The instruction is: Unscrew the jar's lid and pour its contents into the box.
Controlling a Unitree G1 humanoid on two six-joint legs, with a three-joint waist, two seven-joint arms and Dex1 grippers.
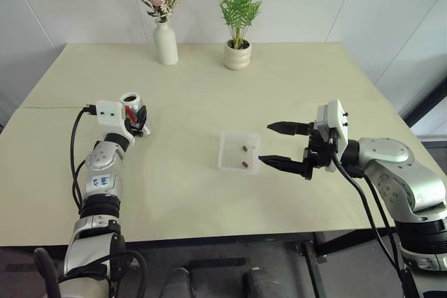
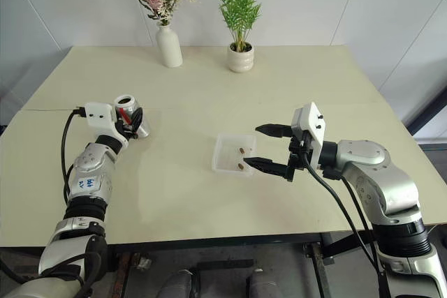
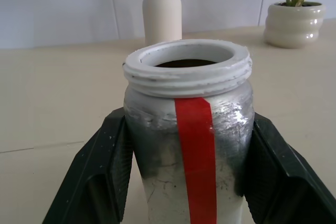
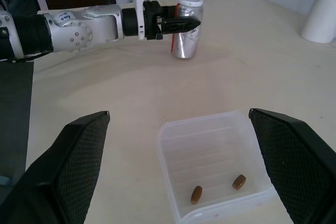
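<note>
The left pincer point(image 1: 139, 121) is clamping the jar point(image 1: 130, 105) by its sides, one black finger pressing on each flank, with the red strip facing the wrist camera. The jar is standing upright at the left side of the surface point(image 1: 209, 82), its mouth open and no lid on it; from the right wrist view its base looks to be touching or just above the surface, though I cannot tell which. The box point(image 1: 239, 152) is sitting near the middle, well apart from the jar, with two small brown pieces point(image 4: 217, 188) lying in it. The right pincer point(image 1: 281, 145) is hanging just beside the box's right edge with its fingers spread wide and gripping nothing.

Judging by the pieces already in the box and the jar standing upright away from it, the pouring looks done and the step in hand is probably setting the jar down. To do that well, the jar should be resting flat on its base before the fingers let go, since a release from any height or tilt could tip it. The fingers should part evenly and draw straight back along their own line, so neither one drags the glass sideways. The right pincer is best kept clear of the light box, which a nudge could shift.
</note>
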